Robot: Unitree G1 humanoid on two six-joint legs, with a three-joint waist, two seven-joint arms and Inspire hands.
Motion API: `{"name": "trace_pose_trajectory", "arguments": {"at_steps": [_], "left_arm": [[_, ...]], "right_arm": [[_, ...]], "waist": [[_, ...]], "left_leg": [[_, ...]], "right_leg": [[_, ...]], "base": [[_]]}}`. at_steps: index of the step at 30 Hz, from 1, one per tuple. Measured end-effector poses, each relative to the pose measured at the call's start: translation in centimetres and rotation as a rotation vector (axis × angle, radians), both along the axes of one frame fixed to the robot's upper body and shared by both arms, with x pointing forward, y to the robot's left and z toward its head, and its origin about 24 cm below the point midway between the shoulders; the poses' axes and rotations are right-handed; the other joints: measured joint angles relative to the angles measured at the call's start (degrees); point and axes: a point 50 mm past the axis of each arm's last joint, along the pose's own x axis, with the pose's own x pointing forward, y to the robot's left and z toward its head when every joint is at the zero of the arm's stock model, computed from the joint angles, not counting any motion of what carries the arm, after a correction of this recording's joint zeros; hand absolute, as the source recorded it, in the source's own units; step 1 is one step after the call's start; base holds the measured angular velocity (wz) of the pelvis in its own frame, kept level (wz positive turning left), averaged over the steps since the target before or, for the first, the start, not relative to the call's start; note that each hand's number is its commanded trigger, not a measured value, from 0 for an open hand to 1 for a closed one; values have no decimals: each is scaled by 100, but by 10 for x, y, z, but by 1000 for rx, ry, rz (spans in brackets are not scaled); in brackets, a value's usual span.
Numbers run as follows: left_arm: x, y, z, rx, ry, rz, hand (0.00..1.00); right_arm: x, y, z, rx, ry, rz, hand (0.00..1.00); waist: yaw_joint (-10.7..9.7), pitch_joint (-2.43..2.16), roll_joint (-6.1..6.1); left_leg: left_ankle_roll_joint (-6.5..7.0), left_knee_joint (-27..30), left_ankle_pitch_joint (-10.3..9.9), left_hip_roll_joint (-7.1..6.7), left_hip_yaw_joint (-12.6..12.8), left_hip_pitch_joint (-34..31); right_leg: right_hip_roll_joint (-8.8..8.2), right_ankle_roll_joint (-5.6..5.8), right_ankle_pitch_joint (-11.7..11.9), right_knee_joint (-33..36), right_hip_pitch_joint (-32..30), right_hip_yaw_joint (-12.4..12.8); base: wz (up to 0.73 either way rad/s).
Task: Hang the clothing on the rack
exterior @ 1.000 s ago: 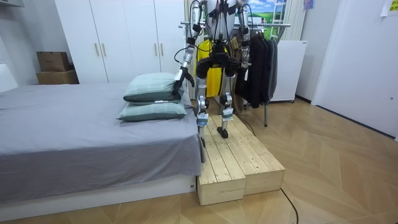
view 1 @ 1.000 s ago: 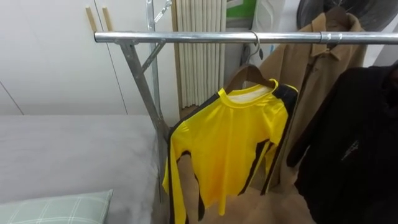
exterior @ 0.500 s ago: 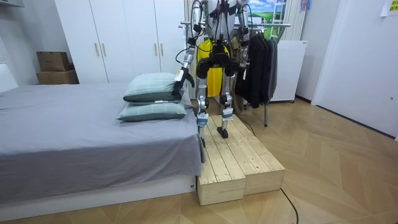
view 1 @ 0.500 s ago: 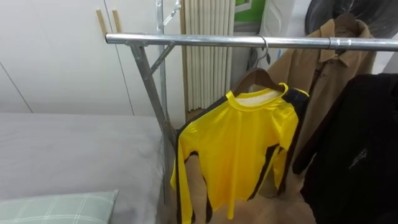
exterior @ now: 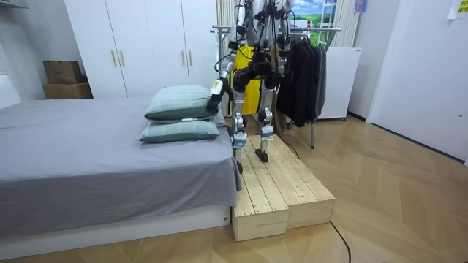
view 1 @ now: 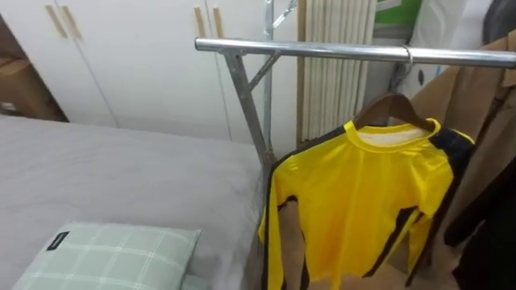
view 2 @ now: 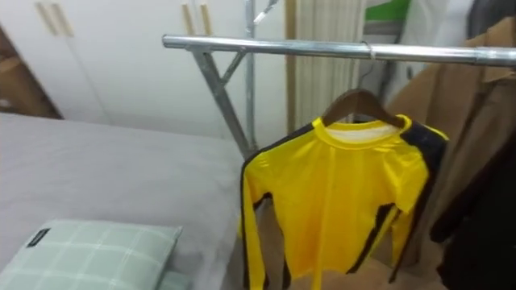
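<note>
So the yellow shirt (view 1: 363, 201) is on its wooden hanger (view 1: 393, 105), and the hook is over the rack's metal rail (view 1: 322, 50). As far as I can judge, that garment is hung. It sits a bit skewed, with the collar end nearer the tan coat (view 1: 484, 105) riding higher, probably because the hanger isn't level on the hook. One sleeve dangles down right beside the rack's slanted leg (view 1: 246, 97).

In the room view the robot stands on the wooden platform (exterior: 281, 190) between the bed's foot corner and the rack. Its left hand (exterior: 216, 90) hangs low just beside the stacked pillows. It's open and isn't holding anything.

On room to move, the rail is bare from its left end up to the hook, so another hanger would go on easiest there. On the other side the tan coat and the dark clothes (exterior: 307, 73) crowd in close. The grey bed (view 1: 121, 177) edge runs right up to the rack leg, with the green checked pillow (view 1: 113, 258) at the near corner. Anything reaching low on that side is tight, and the platform edge is worth watching when stepping.
</note>
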Motion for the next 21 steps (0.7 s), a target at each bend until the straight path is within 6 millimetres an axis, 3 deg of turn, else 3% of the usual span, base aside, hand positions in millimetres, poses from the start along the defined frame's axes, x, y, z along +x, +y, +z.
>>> {"name": "trace_pose_trajectory", "arguments": {"at_steps": [1, 2, 3, 4, 5, 6, 7, 8, 10, 12, 14, 17, 19, 20, 21], "left_arm": [[7, 0, 0, -11, -26, -5, 0], [10, 0, 0, -16, -39, -10, 0], [23, -1, -1, -28, -74, -28, 0], [31, -1, 0, -33, -102, -38, 0], [35, -1, 0, -35, -117, -40, 0], [46, 0, 0, -45, -151, -42, 0], [57, 0, 1, -55, -185, -61, 0], [62, -1, 1, -58, -201, -74, 0], [76, -3, 3, -75, -258, -116, 0], [85, -6, 4, -90, -288, -144, 0], [85, -8, 3, -100, -290, -140, 0], [82, -9, 2, -120, -289, -125, 0], [78, -11, 1, -127, -283, -116, 0], [76, -12, 0, -130, -283, -110, 0], [73, -11, 0, -133, -285, -91, 0]], "right_arm": [[1, -2, 1, -2, -4, 1, 0], [2, -2, 1, -4, -4, 3, 0], [2, -5, 1, -12, -2, 8, 0], [3, -5, 2, -20, -2, 28, 0], [3, -6, 2, -24, -2, 32, 0], [2, -7, 1, -26, 3, 24, 0], [1, -8, 1, -30, 10, 9, 0], [1, -9, 1, -33, 14, 3, 0], [0, -12, 2, -47, 17, -20, 0], [1, -14, 2, -57, 17, -27, 0], [1, -15, 3, -60, 12, -44, 0], [1, -19, 3, -65, 7, -94, 0], [1, -22, 4, -69, 2, -125, 0], [0, -23, 4, -77, 5, -123, 0], [-1, -24, 4, -83, 7, -124, 0]], "waist": [[8, 6, -42], [5, 2, -41], [16, -9, -24], [75, -7, -26], [78, -7, -26], [-3, -2, -25], [-36, 0, -24], [-31, -1, -24], [-57, 5, -35], [-53, 9, -58], [-44, -10, -116], [-47, -35, -132], [-96, -41, -131], [-157, -54, -120], [-244, -56, -128]], "left_leg": [[26, 6, 158, 16, 393, -95], [45, 43, 200, 33, 620, -135], [99, 242, 195, 116, 1176, -235], [257, 590, 80, 225, 1751, -276], [331, 729, 11, 258, 1964, -266], [400, 928, -99, 295, 2200, -210], [398, 984, -234, 330, 2362, -97], [407, 982, -292, 355, 2473, -28], [382, 906, -480, 409, 2782, 184], [353, 716, -499, 348, 2924, 244], [359, 656, -494, 237, 2853, 243], [507, 527, -558, 100, 2724, 260], [653, 488, -633, -100, 2380, 232], [663, 480, -623, -138, 2298, 232], [723, 469, -592, -234, 2105, 235]], "right_leg": [[-117, 6, -100, -2, 19, -246], [-176, 6, -143, -6, 35, -397], [-272, -1, -191, 5, 62, -676], [-364, 16, -243, 65, 75, -902], [-403, 25, -262, 72, 119, -1045], [-474, 18, -294, 72, 235, -1392], [-534, 32, -313, 99, 326, -1741], [-549, 37, -334, 99, 366, -1894], [-612, 101, -439, 115, 516, -2480], [-762, 187, -501, 288, 578, -2824], [-987, 271, -609, 529, 629, -3058], [-1308, 423, -707, 843, 801, -3393], [-1557, 549, -729, 1124, 939, -3586], [-1598, 603, -695, 1183, 964, -3587], [-1703, 655, -661, 1338, 997, -3378]], "base": [[114], [116], [104], [105], [124], [153], [159], [146], [135], [108], [84], [69], [69], [84], [109]]}}
